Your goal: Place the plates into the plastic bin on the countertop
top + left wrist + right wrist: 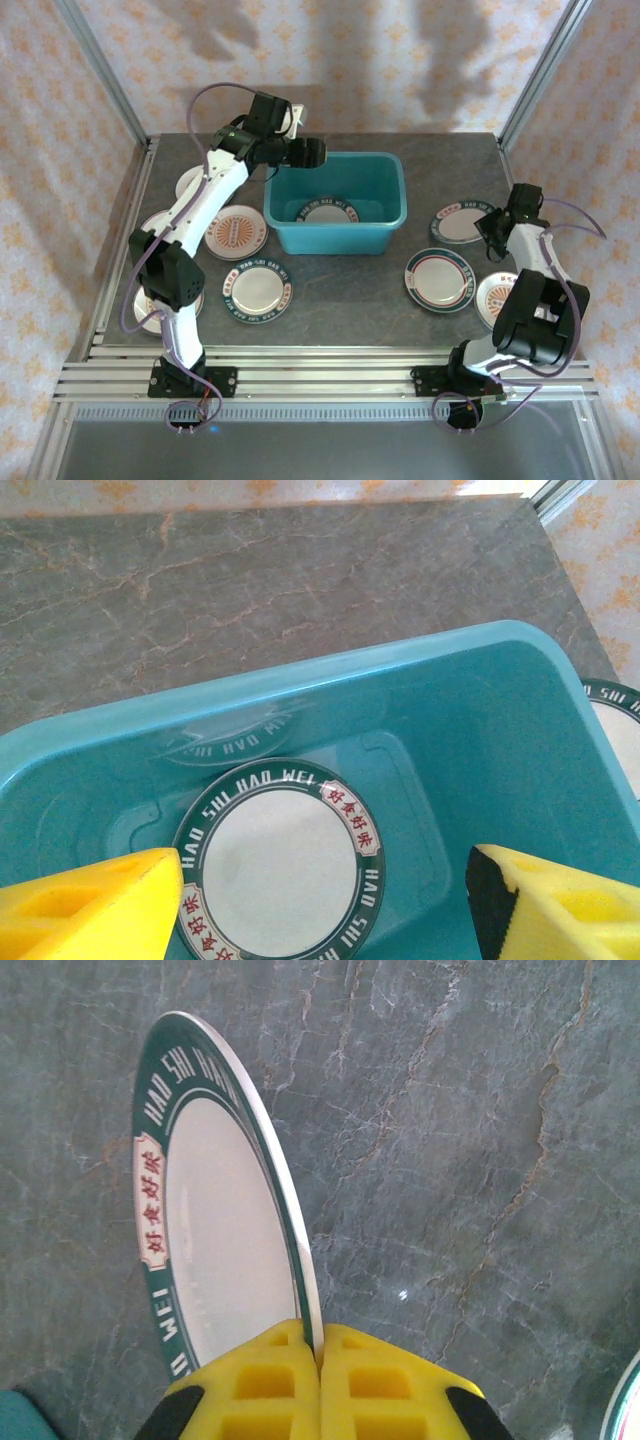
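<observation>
A small round white plate with a dark green lettered rim (220, 1240) was pinched at its edge by the right pincer (318, 1360), at the right of the dark grey stone-look bench (480, 1160). A matching plate (280, 870) lay flat inside the teal-blue rectangular plastic bin (250, 690), the left pincer (322, 895) spread above it.

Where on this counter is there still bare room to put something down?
Bare countertop lies in front of the plastic bin, between the plates on either side, and behind the bin toward the far right corner. The left side is crowded with them under the left arm.
</observation>
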Robot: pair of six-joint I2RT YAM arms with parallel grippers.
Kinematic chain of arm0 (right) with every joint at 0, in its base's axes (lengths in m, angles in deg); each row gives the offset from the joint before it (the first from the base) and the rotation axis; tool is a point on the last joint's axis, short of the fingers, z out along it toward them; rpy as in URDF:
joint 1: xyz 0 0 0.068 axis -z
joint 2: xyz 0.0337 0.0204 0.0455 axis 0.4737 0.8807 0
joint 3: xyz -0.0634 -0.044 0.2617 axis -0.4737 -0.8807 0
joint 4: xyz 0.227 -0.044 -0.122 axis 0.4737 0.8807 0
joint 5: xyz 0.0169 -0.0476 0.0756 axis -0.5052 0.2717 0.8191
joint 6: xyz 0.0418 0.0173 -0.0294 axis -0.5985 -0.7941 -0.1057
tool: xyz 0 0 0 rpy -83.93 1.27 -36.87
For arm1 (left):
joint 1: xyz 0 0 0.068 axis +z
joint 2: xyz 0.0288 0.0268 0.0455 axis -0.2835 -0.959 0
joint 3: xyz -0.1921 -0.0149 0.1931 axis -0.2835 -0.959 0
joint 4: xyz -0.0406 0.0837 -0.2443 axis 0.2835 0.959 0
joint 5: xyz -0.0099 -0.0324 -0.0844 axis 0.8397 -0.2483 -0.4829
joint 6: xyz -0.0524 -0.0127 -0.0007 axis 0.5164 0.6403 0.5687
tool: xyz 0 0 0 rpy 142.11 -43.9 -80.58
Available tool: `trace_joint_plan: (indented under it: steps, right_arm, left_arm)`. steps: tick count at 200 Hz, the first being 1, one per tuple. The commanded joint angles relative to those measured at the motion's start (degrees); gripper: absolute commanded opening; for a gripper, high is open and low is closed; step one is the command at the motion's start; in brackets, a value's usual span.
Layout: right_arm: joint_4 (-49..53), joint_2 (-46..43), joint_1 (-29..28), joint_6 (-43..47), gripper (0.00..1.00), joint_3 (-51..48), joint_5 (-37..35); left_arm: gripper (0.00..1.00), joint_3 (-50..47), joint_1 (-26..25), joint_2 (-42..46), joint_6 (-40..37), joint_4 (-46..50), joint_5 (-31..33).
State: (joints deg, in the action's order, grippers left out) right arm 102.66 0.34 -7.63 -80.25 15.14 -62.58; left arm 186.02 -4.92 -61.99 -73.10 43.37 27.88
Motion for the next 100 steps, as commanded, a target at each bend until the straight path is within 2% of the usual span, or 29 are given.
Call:
trace_joint_plan:
  steps: [1, 33, 100]
  right_arm:
    - [-1.2, -3.7, -0.3, -2.3, 0.00, -0.7, 0.3]
    - [0.6, -5.5, -0.3, -1.7, 0.00, 0.4, 0.2]
    - [-0.2, -7.5, -0.3, -1.6, 0.00, -0.1, 4.6]
  left_arm:
    - [0.77, -0.1, -0.3, 2.8, 0.4, -2.1, 1.0]
    - [0.77, -0.4, -0.3, 3.0, 0.4, -2.2, 0.6]
    - [0.77, -0.4, -0.4, 3.1, 0.6, -2.3, -1.0]
